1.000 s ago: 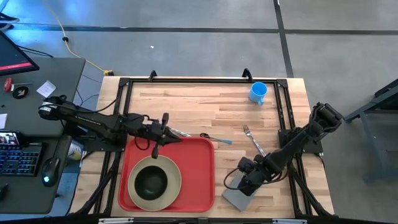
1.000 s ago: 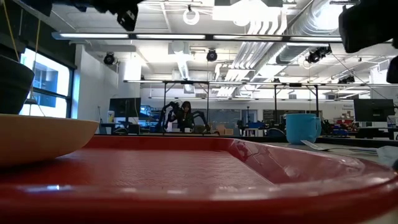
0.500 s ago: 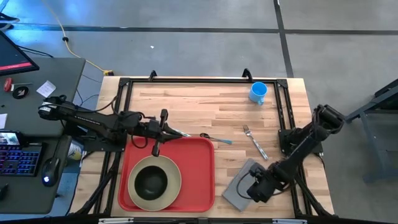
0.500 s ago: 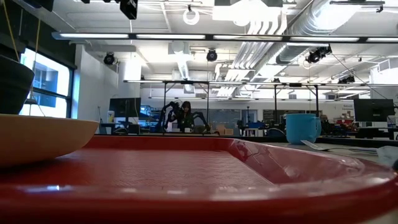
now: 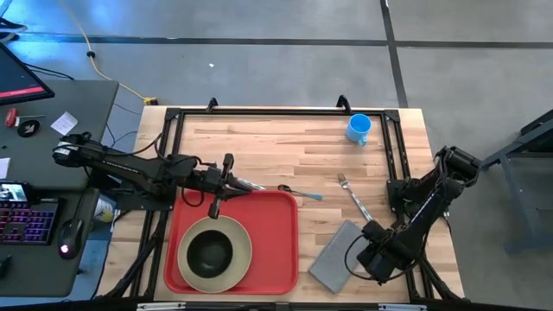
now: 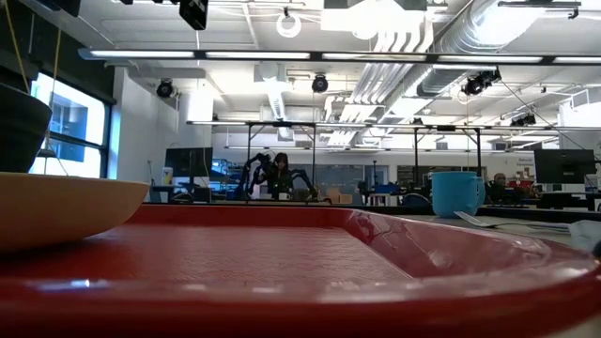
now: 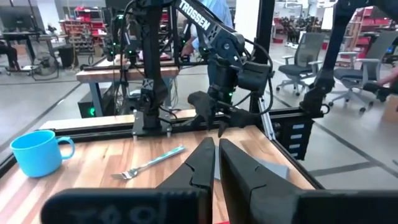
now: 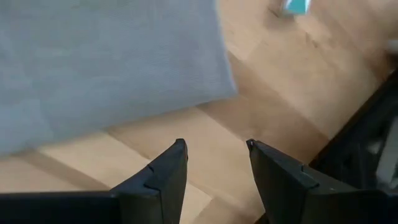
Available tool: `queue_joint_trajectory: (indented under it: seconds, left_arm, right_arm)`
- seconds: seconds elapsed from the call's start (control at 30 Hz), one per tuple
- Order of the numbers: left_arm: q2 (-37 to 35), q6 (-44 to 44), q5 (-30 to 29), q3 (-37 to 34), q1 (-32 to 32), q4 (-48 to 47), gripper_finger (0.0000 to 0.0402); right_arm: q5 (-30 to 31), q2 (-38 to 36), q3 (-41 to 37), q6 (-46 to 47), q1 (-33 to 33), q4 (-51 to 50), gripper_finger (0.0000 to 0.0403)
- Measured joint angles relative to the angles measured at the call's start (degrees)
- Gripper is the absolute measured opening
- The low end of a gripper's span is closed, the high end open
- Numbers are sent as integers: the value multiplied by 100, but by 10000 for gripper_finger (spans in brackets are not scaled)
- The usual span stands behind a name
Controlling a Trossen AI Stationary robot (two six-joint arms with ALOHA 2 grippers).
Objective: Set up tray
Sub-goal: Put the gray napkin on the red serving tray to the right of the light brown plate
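The table [image 5: 259, 138] is light wood with a black frame round it, and the tray [image 5: 276, 242], big and red, sits at its near edge, left of centre. On the left part of the tray there's a cream plate [image 5: 240, 252] with a dark bowl [image 5: 211, 252] on it; from the low view the tray's rim fills the front and the plate pokes in at the left. A grey napkin [image 5: 333, 259] lies flat on the wood just right of the tray, not touching it. The left arm reaches in from the left side, and the left claw [image 5: 232, 173] hangs over the tray's far edge with its fingers nearly together, a thin slit between them in its wrist view, nothing between them. The right claw [image 5: 367, 259] is low at the napkin's right edge, fingers spread apart and empty, with wood under them and the napkin just ahead. A blue mug [image 5: 359, 128] stands by the far right corner, well away from everything. A fork [image 5: 354, 197] lies between mug and napkin, and a spoon [image 5: 298, 191] rests just past the tray's far right corner.
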Motion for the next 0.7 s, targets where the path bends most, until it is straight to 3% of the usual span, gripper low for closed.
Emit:
queue_joint_trajectory:
  seconds: [0.27,0.5,0.7]
  left_arm:
    - [0,-2,-7,0,0,-141,56]
    - [0,70,-15,0,0,-215,56]
    - [0,85,-23,0,0,-258,56]
  right_arm:
    - [-61,-6,0,-2013,-72,243,166]
    - [82,276,2,-5016,-77,612,165]
    - [342,412,2,-6147,-285,199,165]
